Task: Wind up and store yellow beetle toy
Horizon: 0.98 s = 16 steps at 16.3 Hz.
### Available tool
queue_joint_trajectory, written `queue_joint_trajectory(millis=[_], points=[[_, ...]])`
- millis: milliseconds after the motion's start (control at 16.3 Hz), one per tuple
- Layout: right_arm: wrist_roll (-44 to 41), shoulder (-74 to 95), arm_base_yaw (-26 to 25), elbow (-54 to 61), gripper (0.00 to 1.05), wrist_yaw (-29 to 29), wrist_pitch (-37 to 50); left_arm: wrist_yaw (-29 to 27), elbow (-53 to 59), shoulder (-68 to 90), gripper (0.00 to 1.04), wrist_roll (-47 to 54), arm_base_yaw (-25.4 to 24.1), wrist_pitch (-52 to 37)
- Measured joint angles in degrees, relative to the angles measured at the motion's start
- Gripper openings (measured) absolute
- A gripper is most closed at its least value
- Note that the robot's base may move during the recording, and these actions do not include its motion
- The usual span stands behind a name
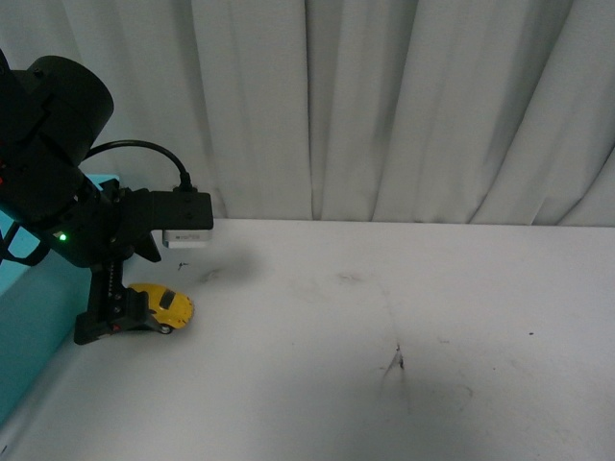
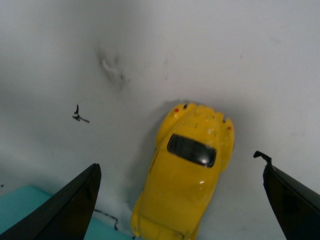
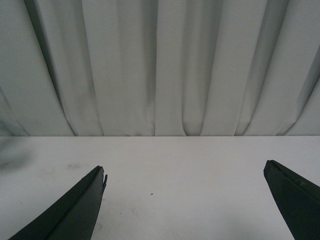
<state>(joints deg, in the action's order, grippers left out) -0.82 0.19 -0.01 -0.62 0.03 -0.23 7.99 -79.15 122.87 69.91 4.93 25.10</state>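
Front view: the left arm (image 1: 58, 182) reaches down at the left side of the white table (image 1: 384, 384). The right arm does not show here.
Toy: the yellow toy (image 1: 169, 306) stands on its wheels on the table, near the table's left edge and just beside a teal surface (image 1: 34, 317).
Toy's heading: in the left wrist view its dark window (image 2: 192, 150) and two small red lamps lie at the end away from the camera.
Left gripper: the left gripper (image 2: 177, 162) hangs over the toy, pointing down at it.
Left jaws: wide apart. The toy lies between the two black fingers (image 2: 70, 205) and touches neither in the left wrist view.
Contact seen from the front: the gripper's black lower end overlaps the toy's left end. I cannot tell from there whether they touch.
Arm details: a green light (image 1: 63, 236) glows on the arm, and a black cable (image 1: 144, 149) loops to the wrist camera.
Right gripper: the right gripper (image 3: 185, 170) hangs above bare table, facing the curtain (image 3: 160, 65).
Right jaws: wide apart, with nothing between them.
Table marks: a grey smudge (image 2: 112, 70) and a small black mark (image 2: 77, 116) lie near the toy. A dark scuff (image 1: 396, 363) sits further right, well apart from it.
Backdrop: the pale pleated curtain hangs behind the table's far edge.
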Motion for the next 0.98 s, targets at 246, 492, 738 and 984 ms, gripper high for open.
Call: queue_joint_trajectory(millis=[246, 492, 738, 984], points=[[-0.02, 0.00, 0.00, 0.00, 0.98, 0.00, 0.00, -3.30, -1.75, 2.82, 0.98, 6.34, -1.07, 2.58], [0.00, 0.00, 0.00, 0.00, 0.98, 0.00, 0.00, -4.02, -2.38, 3.08, 0.59, 7.41, -0.72, 2.86], [0.00, 0.00, 0.00, 0.00, 0.98, 0.00, 0.00, -4.42, -2.84, 3.30, 0.38, 7.89, -0.50, 3.61], [-0.02, 0.00, 0.00, 0.00, 0.98, -0.02, 0.00, -2.89, -2.86, 2.64, 0.37, 6.01, -0.20, 6.95]])
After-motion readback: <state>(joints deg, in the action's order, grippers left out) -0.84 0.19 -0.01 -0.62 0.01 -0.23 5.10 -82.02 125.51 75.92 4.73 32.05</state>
